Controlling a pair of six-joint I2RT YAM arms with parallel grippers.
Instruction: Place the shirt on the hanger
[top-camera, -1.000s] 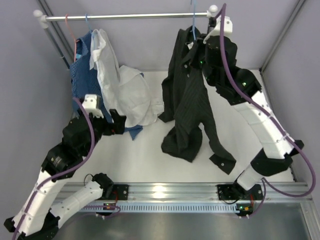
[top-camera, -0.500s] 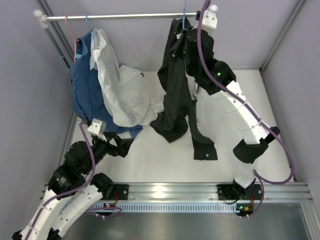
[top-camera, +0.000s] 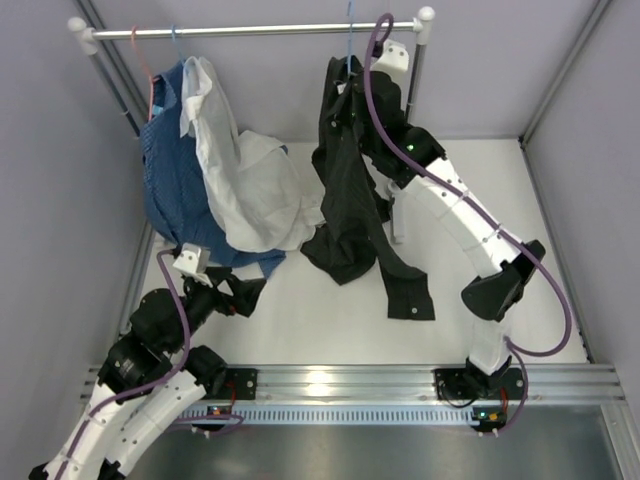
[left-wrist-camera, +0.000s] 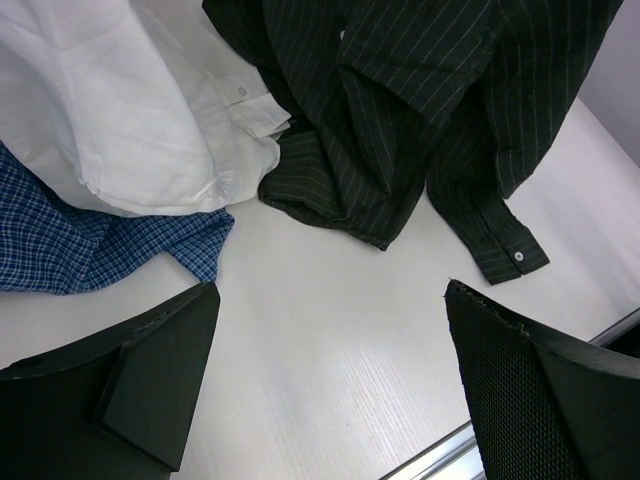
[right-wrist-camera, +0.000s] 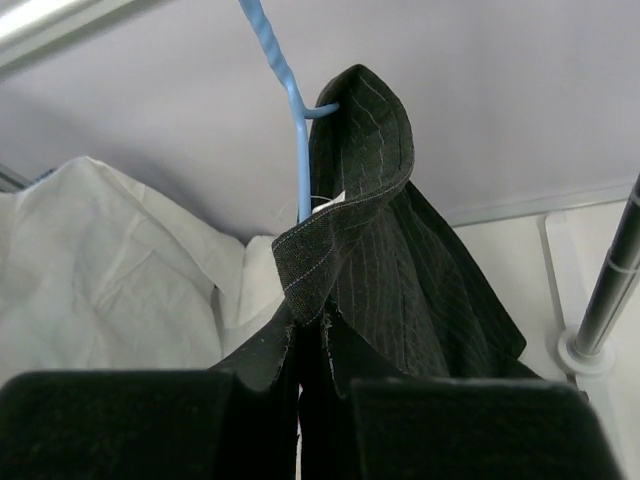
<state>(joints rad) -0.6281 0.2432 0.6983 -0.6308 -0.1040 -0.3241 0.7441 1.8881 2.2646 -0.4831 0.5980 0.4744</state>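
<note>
Lowest in the top view, left of centre, the left gripper (top-camera: 243, 292) hangs well above the white tabletop (top-camera: 330, 325). Its wrist view shows the two black fingers spread wide apart with nothing between them.

Beyond it, the tail and one sleeve of the large black pinstriped long-sleeved shirt (top-camera: 345, 190) pool on the table. The buttoned cuff (left-wrist-camera: 512, 256) lies flat at the right of the left wrist view. The tail touches the hem of a white cotton shirt (top-camera: 250, 190), which overlaps a blue checked garment (top-camera: 165, 190) to the left.

The rest of the black shirt climbs toward the upper centre of the frame. There the right gripper (top-camera: 347, 92) is closed on a fold just under the collar. In the right wrist view, fabric is pinched in the narrow slot between its fingers (right-wrist-camera: 455, 425).

Above, the collar (right-wrist-camera: 365, 130) loops over the neck of the thin light-blue wire hanger (right-wrist-camera: 296, 120). The hanger's hook still sticks up above the silver metal rail (top-camera: 260, 32) at the top. I cannot tell whether the shoulders sit on the hanger's arms.

The cloth looks light, limp and prone to sliding off smooth wire. The trailing sleeve and tail add a lopsided pull. The firmest holds are likely the doubled collar band or a shoulder seam, not the loose body.

A red wire hanger (top-camera: 150, 68) hangs on the rail at the upper left.
</note>
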